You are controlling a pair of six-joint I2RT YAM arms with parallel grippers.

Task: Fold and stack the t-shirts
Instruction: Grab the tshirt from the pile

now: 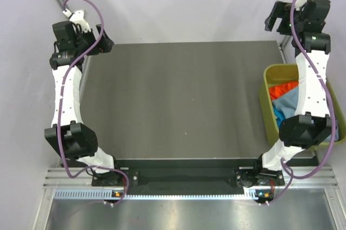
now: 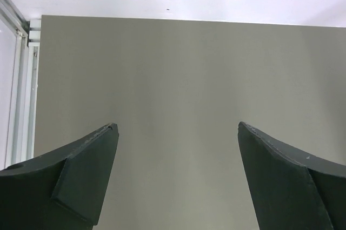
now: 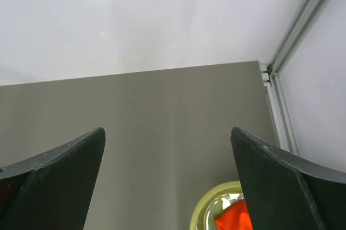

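The t-shirts lie crumpled in an olive-green bin (image 1: 265, 92) at the table's right edge: an orange one (image 1: 283, 89), a grey-blue one (image 1: 290, 102) and a turquoise one (image 1: 278, 115), partly hidden by the right arm. The right wrist view catches the bin's rim (image 3: 203, 209) and a bit of the orange shirt (image 3: 231, 222). My left gripper (image 1: 104, 41) (image 2: 175, 127) hangs open over the far left corner of the table, nothing between its fingers. Above the far right corner, beyond the bin, my right gripper (image 1: 277, 20) (image 3: 167, 130) is open and holds nothing.
The dark grey table (image 1: 184, 100) fills the middle of the top view. White walls stand behind it, with aluminium frame posts (image 3: 281, 100) at the far corners. The arms' bases sit at the near edge.
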